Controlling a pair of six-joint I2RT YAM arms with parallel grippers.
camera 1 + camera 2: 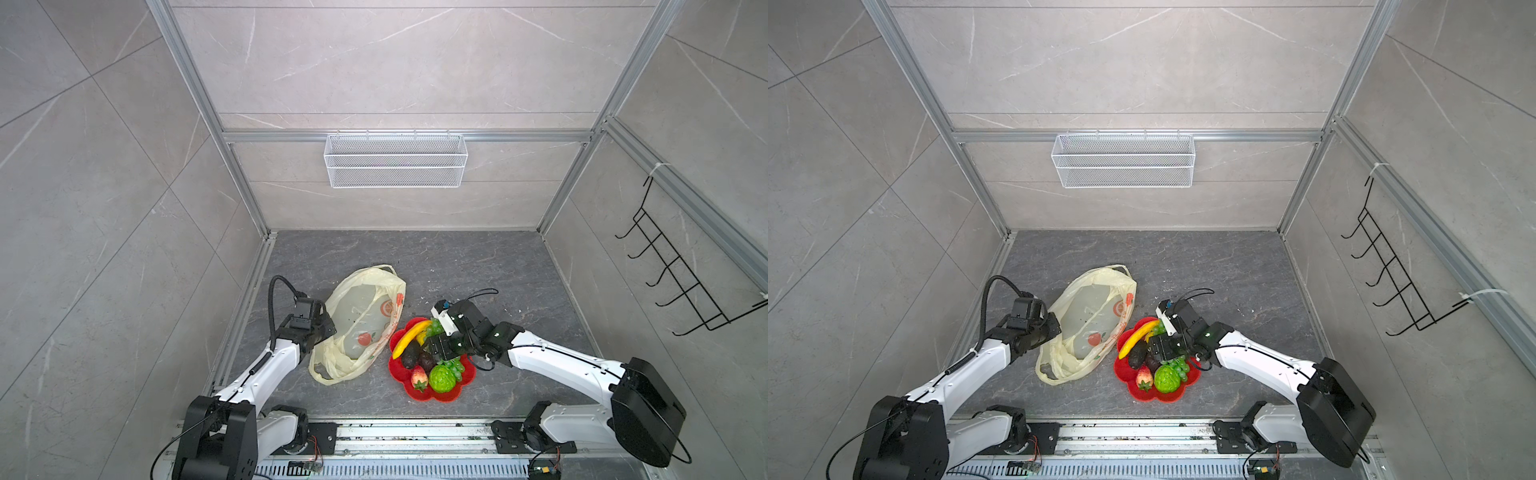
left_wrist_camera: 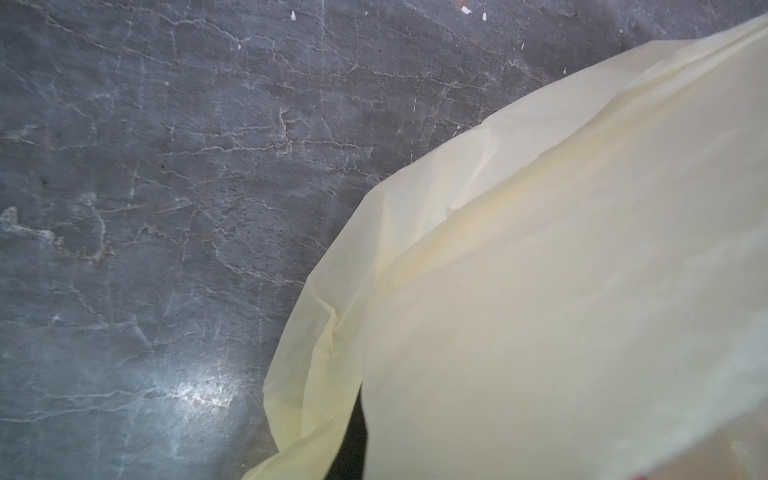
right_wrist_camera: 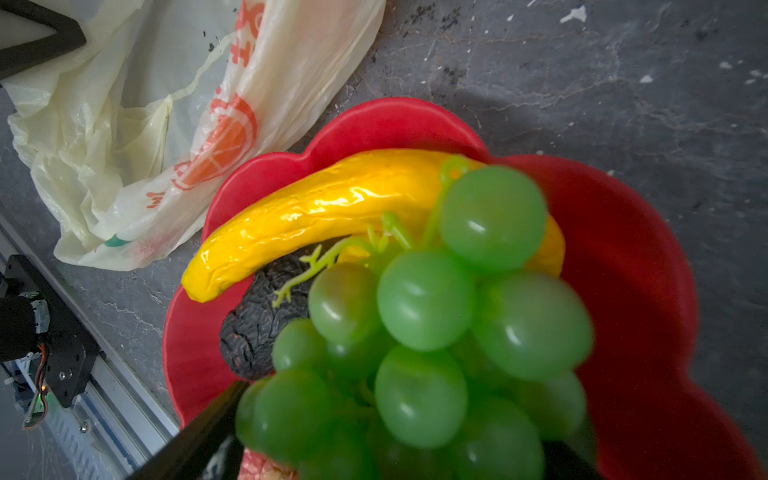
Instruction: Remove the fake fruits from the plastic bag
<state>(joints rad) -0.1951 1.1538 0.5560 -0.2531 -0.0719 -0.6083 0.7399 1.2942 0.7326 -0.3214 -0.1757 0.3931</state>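
Resting on a red flower-shaped plate (image 1: pixel 419 395), the fake fruits are outside the plastic bag (image 1: pixel 365 316). A yellow banana (image 1: pixel 409 337) curves along the plate's left rim. Two dark avocados (image 1: pixel 411 355) lie side by side against the banana. A red strawberry (image 1: pixel 419 377) and a bumpy green ball (image 1: pixel 442 378) sit touching each other at the near edge. In the right wrist view a green grape bunch (image 3: pixel 436 316) shows close in front of the banana and one avocado, filling the space between the jaws of the right arm (image 1: pixel 552 357). Whether those jaws pinch the bunch or stand free of it cannot be told.

The bag lies slack on the dark surface (image 1: pixel 478 266) just left of the plate, with its side against the plate's rim and its orange and red prints facing up.

The right arm reaches in low from the near right rail, its wrist bent over the far half of the plate. The left arm (image 1: pixel 274 361) reaches from the near left to the bag's left edge, where its jaws are clenched on the bag's rim. Pale film fills much of the left wrist view.

A white mesh basket (image 1: pixel 395 160) hangs on the back wall and a black hook rack (image 1: pixel 681 274) on the right wall.
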